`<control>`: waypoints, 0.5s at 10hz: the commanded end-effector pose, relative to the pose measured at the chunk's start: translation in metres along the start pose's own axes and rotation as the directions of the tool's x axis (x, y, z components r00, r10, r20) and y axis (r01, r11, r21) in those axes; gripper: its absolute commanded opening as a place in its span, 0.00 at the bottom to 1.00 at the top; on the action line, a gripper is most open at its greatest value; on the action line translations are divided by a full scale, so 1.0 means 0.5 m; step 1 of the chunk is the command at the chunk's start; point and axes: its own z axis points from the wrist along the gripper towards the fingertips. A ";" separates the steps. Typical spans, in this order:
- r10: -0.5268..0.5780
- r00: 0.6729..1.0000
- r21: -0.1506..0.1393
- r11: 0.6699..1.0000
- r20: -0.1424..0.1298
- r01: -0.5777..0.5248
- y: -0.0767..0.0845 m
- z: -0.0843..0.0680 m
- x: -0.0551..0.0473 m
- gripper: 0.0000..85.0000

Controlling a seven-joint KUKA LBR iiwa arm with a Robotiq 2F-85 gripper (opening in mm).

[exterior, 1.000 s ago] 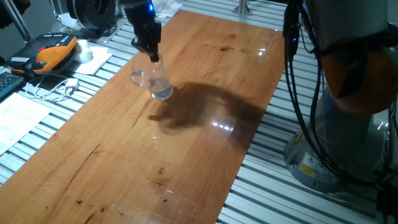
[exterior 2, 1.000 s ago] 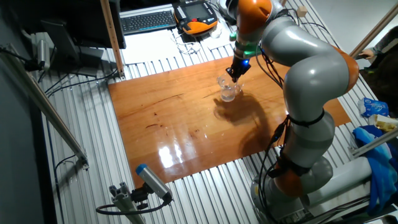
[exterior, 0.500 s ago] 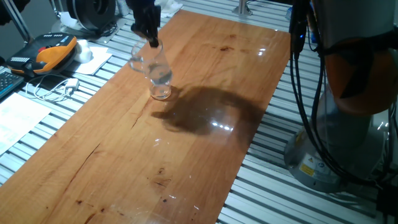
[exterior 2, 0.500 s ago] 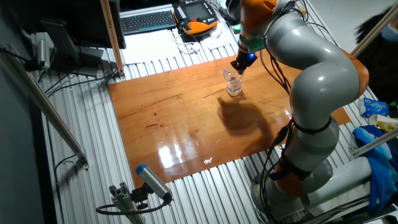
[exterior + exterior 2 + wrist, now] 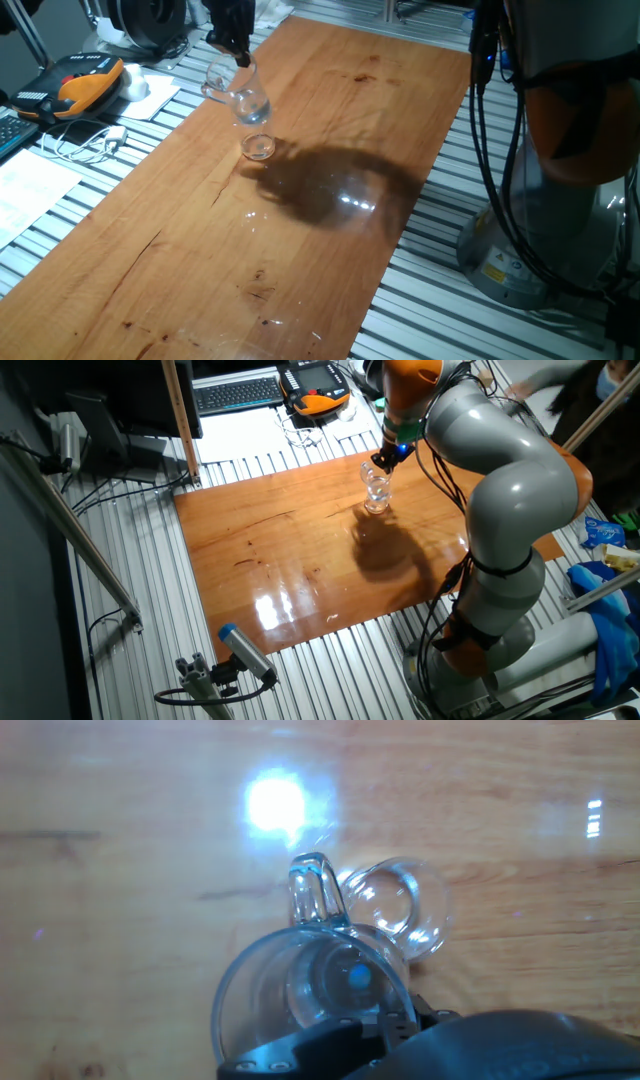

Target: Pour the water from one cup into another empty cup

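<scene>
The glass mug (image 5: 238,95) with a loop handle hangs in the air, held at its rim by my gripper (image 5: 240,58), which is shut on it. It stays roughly upright, just above and left of the small tumbler (image 5: 258,147), which stands on the wooden board (image 5: 200,260). In the other fixed view the mug (image 5: 374,479) hangs over the tumbler (image 5: 376,506) under the gripper (image 5: 384,460). The hand view looks down into the mug (image 5: 300,995), with its handle (image 5: 314,892) pointing away and the tumbler (image 5: 396,906) just beyond. Water shows in the lower part of the mug.
An orange teach pendant (image 5: 80,80), cables and papers lie left of the board. A keyboard (image 5: 238,392) lies at the back. My arm's base (image 5: 560,200) stands to the right. A small camera on a stand (image 5: 240,655) sits at the near edge.
The mug already hung in the air near the tumbler, held by my gripper; my gripper has lifted it up and slightly back, so it now hangs above the tumbler.
</scene>
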 end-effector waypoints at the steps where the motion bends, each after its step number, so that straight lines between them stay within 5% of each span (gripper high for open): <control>1: 0.002 1.000 -0.006 1.000 -0.004 -0.002 0.002 0.002 -0.005 0.00; 5: -0.029 1.000 -0.021 0.999 -0.003 0.029 0.007 0.003 -0.011 0.00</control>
